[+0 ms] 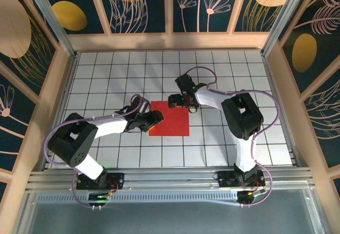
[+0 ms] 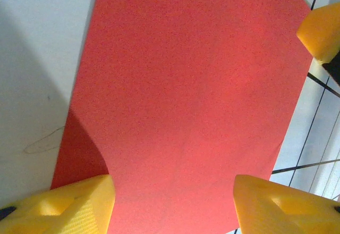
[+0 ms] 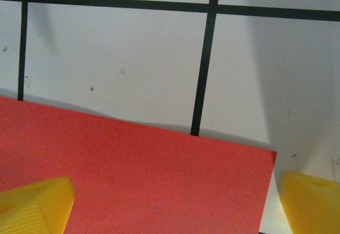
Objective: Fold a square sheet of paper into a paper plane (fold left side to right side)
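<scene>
Looking at the square sheet of paper, flat near the middle of the table, clear of every edge. At the sheet's left edge, left gripper partly open over the red. At its far edge, right gripper wide apart, straddling a corner.

Between the left jaws the square sheet of paper is looking matt, finely grained; the worktop beside them is showing smooth, faintly scuffed white.

No readable text, labels, brands or numbers anywhere; red sheet plain, wall panels floral only
</scene>
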Controlling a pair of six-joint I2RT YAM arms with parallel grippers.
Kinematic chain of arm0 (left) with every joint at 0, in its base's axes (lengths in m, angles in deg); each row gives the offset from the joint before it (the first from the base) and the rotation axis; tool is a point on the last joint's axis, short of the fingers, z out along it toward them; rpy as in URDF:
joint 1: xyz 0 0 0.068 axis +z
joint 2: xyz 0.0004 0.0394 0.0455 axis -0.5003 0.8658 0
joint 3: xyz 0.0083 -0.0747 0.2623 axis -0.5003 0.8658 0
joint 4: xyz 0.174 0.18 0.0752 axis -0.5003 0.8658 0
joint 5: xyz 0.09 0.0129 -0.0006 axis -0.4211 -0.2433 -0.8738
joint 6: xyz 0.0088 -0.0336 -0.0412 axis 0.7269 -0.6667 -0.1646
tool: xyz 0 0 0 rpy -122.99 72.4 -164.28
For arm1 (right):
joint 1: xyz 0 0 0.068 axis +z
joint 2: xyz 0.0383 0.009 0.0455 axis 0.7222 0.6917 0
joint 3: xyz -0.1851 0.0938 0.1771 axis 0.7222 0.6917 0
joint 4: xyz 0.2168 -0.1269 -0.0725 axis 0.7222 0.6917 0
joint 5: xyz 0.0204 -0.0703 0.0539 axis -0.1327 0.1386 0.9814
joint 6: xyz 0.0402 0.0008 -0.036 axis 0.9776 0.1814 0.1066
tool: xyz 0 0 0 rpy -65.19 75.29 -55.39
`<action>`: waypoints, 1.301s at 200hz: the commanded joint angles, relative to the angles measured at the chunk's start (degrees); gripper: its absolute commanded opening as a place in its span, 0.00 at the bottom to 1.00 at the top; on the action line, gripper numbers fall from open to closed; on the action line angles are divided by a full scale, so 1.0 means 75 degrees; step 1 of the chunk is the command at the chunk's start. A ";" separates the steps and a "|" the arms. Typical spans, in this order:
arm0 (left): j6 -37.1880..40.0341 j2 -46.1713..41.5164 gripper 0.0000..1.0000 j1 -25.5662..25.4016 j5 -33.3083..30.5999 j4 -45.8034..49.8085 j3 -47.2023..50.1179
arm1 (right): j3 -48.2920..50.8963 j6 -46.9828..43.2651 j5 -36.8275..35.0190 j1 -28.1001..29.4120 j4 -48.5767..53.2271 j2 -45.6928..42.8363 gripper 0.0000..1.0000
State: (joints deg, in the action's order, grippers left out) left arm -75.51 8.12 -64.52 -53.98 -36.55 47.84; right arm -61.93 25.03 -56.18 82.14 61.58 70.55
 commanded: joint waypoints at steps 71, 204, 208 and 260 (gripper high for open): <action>0.0018 0.0321 0.56 -0.0017 -0.0041 0.0046 0.0193 | -0.0042 0.0165 -0.0007 0.0787 0.0527 0.0145 0.96; -0.0400 -0.0351 0.59 0.0022 -0.0359 -0.0453 0.0177 | 0.0218 0.0429 0.1303 0.0931 0.0336 -0.0355 0.42; -0.0387 -0.0420 0.60 0.0047 -0.0399 -0.0400 0.0156 | 0.0257 0.0429 0.1406 0.0885 0.0305 -0.0425 0.41; 0.0148 -0.1659 0.72 0.0862 -0.0337 -0.0180 0.0312 | 0.1083 0.0451 0.3237 -0.0015 -0.0359 -0.1721 0.36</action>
State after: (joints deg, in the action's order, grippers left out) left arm -76.77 0.49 -61.07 -55.99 -39.43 49.22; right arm -56.47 28.31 -40.99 85.55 62.04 64.19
